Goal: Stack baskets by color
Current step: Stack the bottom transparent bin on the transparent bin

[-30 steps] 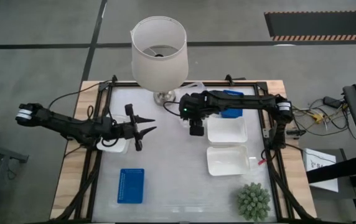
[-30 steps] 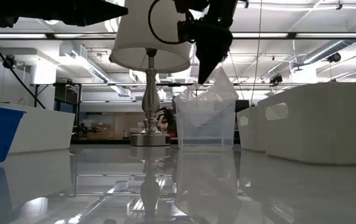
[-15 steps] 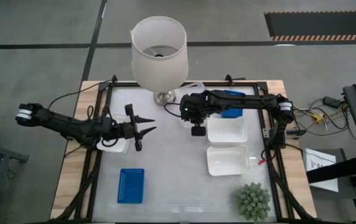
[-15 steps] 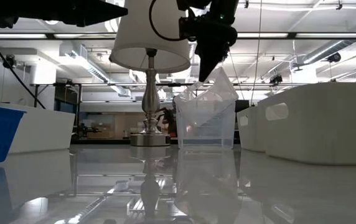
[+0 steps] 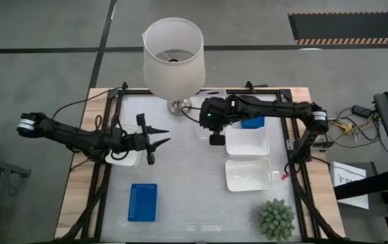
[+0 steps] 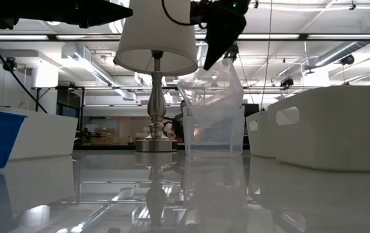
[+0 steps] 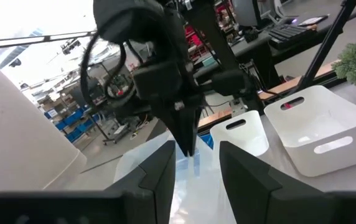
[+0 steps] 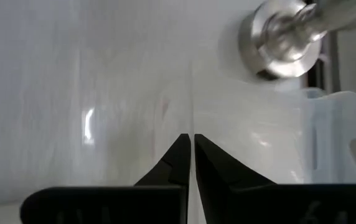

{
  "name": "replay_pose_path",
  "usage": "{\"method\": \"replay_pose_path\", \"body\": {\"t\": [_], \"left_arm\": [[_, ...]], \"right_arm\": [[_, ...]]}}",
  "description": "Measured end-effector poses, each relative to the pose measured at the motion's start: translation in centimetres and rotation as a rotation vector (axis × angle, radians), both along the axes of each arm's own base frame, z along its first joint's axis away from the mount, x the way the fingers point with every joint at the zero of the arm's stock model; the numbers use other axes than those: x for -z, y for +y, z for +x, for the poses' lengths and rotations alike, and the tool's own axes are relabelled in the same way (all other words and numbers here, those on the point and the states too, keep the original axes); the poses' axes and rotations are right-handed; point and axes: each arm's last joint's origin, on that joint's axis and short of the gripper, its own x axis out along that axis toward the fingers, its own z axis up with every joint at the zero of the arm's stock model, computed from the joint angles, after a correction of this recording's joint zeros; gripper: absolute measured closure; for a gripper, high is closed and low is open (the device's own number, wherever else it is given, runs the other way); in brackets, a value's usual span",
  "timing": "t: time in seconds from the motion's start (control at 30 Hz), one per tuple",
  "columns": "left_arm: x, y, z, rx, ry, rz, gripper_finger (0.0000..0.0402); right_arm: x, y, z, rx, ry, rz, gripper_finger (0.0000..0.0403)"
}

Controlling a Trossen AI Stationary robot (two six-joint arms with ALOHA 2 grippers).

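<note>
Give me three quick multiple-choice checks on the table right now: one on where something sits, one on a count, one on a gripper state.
1. Where is the lone blue basket that lies in the open?
A. on the left arm's side, toward the table's near edge
B. under the lamp
C. beside the plant

2. How many white baskets lie side by side on the right arm's side?
A. one
B. two
C. four

3. What is the right gripper doing?
A. standing wide open over the plant
B. shut on the clear basket
C. shut on the lamp

Answers: 1 A, the high view shows it alone at the lower left of the table. 2 B, two white baskets sit next to each other. 3 B, the right wrist view shows the fingers pinched on the clear wall.
</note>
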Motion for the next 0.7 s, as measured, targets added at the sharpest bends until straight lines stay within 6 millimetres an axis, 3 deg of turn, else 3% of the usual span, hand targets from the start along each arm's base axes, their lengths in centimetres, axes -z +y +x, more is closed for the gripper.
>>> {"method": "replay_pose_path", "body": {"t": [0.17, 0.7], "left_arm": [[0.0, 0.0, 0.0, -0.001, 0.001, 0.000, 0.0292], [0.3, 0.0, 0.0, 0.000, 0.008, 0.000, 0.0292]], "right_arm": [[-0.3, 0.1, -0.9, -0.006, -0.092, -0.013, 0.0394], [4.3, 0.5, -3.3, -0.047, -0.205, -0.058, 0.0394]]}}
